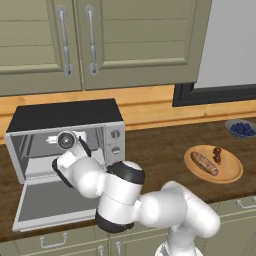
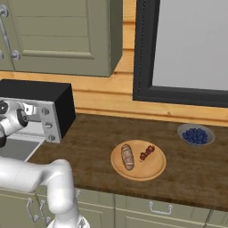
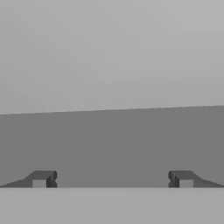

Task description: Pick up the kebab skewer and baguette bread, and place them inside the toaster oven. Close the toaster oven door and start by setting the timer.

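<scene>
Oven (image 1: 65, 116): silver-grey box with a black top, at the left end of the wooden counter (image 1: 160, 150), under the green cupboards (image 1: 100, 40).
Door (image 1: 50, 202): dropped open, lying flat toward the counter's front edge.
Knobs (image 1: 115, 142): in a column on the panel right of the oven's mouth.
Arm: reaches into the oven's mouth, wrist just inside the opening.
Gripper (image 3: 112, 179): jaws spread wide, nothing between the fingertips (image 3: 40, 180); plain grey oven surfaces ahead of it.
Plate (image 1: 231, 175): round, wooden, on the counter well right of the oven.
Bread (image 1: 204, 163): lies on the plate.
Skewer (image 1: 217, 154): on the same plate, just beside the bread.
Bowl (image 1: 241, 128): holds blueberries, behind the plate near the window (image 2: 187, 49).
</scene>
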{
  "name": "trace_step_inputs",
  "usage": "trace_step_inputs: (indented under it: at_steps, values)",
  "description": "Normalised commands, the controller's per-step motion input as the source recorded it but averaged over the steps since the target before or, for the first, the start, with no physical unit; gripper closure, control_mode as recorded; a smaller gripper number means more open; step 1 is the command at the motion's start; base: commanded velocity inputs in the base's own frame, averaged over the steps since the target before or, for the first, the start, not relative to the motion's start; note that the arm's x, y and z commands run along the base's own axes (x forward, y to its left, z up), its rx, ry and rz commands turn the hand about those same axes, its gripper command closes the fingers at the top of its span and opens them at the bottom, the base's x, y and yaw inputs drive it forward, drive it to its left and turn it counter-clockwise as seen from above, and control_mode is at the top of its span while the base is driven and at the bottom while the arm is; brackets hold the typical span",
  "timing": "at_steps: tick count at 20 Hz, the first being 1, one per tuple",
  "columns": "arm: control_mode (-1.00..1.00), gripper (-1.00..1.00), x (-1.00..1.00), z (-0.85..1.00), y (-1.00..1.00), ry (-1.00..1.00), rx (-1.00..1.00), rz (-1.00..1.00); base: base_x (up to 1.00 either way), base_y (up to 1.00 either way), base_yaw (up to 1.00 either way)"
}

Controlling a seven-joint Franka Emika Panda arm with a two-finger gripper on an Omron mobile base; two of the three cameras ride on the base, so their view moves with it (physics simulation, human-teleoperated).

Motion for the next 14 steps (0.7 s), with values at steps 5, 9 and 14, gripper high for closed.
trace_step_inputs:
  at_steps: [5,9,14]
  values:
    - [-1.0,-1.0,-0.11,-0.59,0.07,0.35,0.0,0.0,0.0,0.0,0.0]
    - [-1.0,-1.0,-0.49,-0.96,0.01,0.34,0.0,0.0,0.0,0.0,0.0]
    - [-1.0,-1.0,-0.79,-1.0,0.16,0.29,0.0,0.0,0.0,0.0,0.0]
